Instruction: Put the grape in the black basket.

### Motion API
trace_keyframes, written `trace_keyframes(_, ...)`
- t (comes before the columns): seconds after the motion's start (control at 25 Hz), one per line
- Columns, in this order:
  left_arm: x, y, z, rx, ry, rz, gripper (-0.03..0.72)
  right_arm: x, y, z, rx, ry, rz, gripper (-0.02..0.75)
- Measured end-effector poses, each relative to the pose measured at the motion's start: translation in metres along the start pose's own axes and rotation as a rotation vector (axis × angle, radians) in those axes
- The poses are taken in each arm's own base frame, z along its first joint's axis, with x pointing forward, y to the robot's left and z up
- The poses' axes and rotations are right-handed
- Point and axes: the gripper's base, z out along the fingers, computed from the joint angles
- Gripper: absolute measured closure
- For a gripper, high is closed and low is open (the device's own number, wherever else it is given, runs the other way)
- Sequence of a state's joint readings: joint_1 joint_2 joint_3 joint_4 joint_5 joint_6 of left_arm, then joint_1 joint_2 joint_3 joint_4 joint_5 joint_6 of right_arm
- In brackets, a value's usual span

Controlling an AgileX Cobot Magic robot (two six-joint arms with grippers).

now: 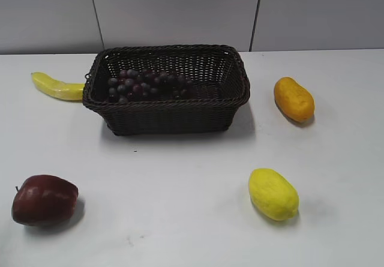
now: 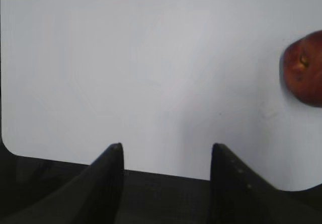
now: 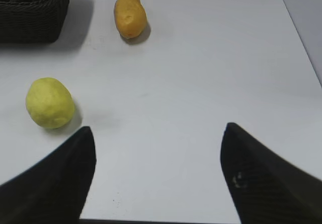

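- We take the black basket [image 1: 167, 108] as our landmark: the grape [image 1: 144, 84] lies inside it, in its left half, resting on the woven floor.
- Our left tool [image 2: 166, 156] hangs released over bare desk [image 1: 180, 189], fingers apart and holding nothing; the apple [image 2: 304, 68] sits off to its right, well in front of the basket and to its left.
- Our right tool [image 3: 156, 143] is likewise spread wide and empty, with the yellow fruit [image 3: 49, 103] and the orange fruit [image 3: 130, 15] out to the basket's right.
- A banana [image 1: 57, 87] lies touching or just beside the basket's left end.
- We judge the placing done; what remains is only to keep both arms clear.
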State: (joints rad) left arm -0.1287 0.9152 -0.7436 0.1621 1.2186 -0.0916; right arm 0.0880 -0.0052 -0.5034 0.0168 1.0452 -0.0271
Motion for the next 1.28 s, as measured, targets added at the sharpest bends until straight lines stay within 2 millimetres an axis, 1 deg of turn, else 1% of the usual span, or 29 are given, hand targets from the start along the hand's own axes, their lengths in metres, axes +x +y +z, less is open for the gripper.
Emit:
trace_keyframes(0.16, 0.035, 0.002, -0.006, 0.003, -0.093, -0.014, 0.194, 0.000, 0.000, 0.000, 0.000, 0.000, 0.000, 0.153)
trace_keyframes(0.32, 0.066, 0.004, -0.013, 0.009, -0.232, -0.034, 0.195, 0.000, 0.000, 0.000, 0.000, 0.000, 0.000, 0.153)
trace_keyframes(0.56, 0.102, 0.006, -0.019, 0.015, -0.415, -0.061, 0.196, 0.000, 0.000, 0.000, 0.000, 0.000, 0.000, 0.153)
trace_keyframes(0.64, 0.111, 0.007, -0.021, 0.017, -0.476, -0.070, 0.196, 0.000, 0.000, 0.000, 0.000, 0.000, 0.000, 0.153)
trace_keyframes(1.04, 0.142, 0.010, -0.032, 0.025, -0.700, -0.103, 0.198, 0.000, 0.000, 0.000, 0.000, 0.000, 0.000, 0.153)
trace_keyframes(1.16, 0.147, 0.010, -0.032, 0.029, -0.725, -0.115, 0.199, 0.000, 0.000, 0.000, 0.000, 0.000, 0.000, 0.153)
trace_keyframes(1.28, 0.147, 0.010, -0.032, 0.049, -0.728, -0.170, 0.199, 0.000, 0.000, 0.000, 0.000, 0.001, 0.000, 0.153)
